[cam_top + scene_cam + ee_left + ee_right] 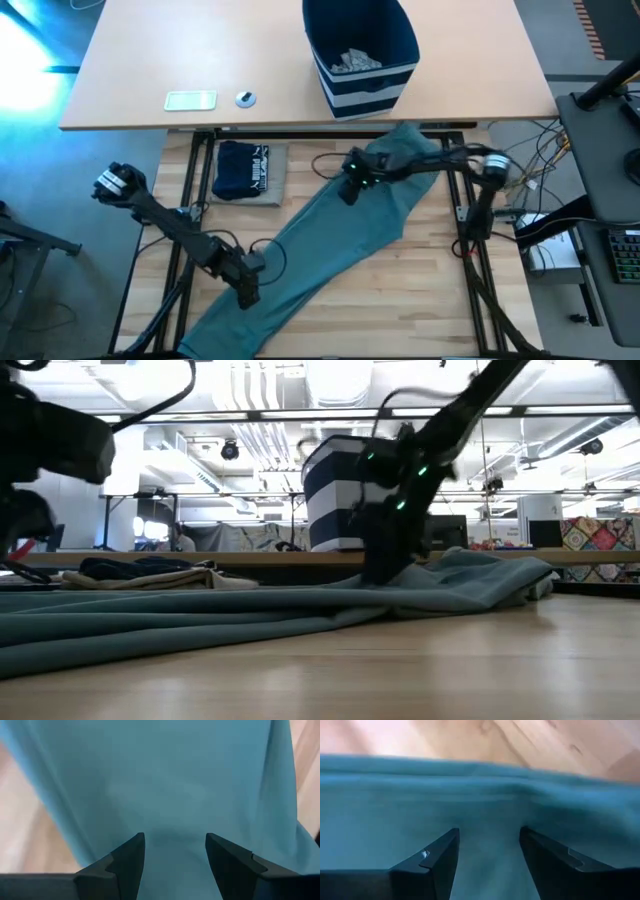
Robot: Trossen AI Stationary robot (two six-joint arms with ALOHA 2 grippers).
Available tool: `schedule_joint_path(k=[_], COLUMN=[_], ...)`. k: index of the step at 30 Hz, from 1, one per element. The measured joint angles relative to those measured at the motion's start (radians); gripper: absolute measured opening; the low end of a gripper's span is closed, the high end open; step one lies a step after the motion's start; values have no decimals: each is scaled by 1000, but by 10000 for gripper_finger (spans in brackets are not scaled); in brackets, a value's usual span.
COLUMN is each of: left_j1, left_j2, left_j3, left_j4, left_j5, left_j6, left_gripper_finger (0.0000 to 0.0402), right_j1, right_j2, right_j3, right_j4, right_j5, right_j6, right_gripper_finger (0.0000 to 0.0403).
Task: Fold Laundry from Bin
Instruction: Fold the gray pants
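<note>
Wooden surface (400,300) carries the teal-green garment (330,250) laid out long for folding, left gripper (247,292) and right gripper (352,185) poised over its opposite ends, jaws apart.

My worktop (400,290) is pale wood with visible grain and a soft sheen. The teal-green garment (340,250) on it is smooth, matt cloth, gently creased. The navy garment (243,168) looks like soft knit with printed white lettering. The bin (360,50) is matt woven fabric. My left tool (175,865) has matt black plastic-looking fingers (127,865).
</note>
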Motion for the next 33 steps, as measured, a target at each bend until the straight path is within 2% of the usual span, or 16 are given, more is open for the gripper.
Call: schedule_joint_path(k=[5,8,12,16,19,23,28,33], left_j1=[-39,-63,-89,-88,-71,-35,-24,-41], left_j2=[28,32,28,17,16,47,177,287], left_j3=[0,2,10,43,80,107,100,122], left_j4=[67,89,87,54,12,26,93,200], left_j5=[23,28,29,28,-9,-49,-38,83], left_j6=[-64,-108,-144,-128,-88,-37,-36,-68], left_gripper_finger=[194,194,194,194,194,194,194,194], right_j1=[-70,-107,-114,-80,-44,-22,-66,-95], right_j2=[182,231,221,158,104,43,-69,-144], right_j3=[206,317,394,396,384,331,130,-116], right_j4=[8,-34,-154,-315,-468,-626,-553,-367], right_j5=[17,24,20,-23,-26,-31,-27,-31], right_j6=[-1,45,-7,-87,-145,-145,-37,-11], right_gripper_finger=[205,201,194,192,192,192,189,185])
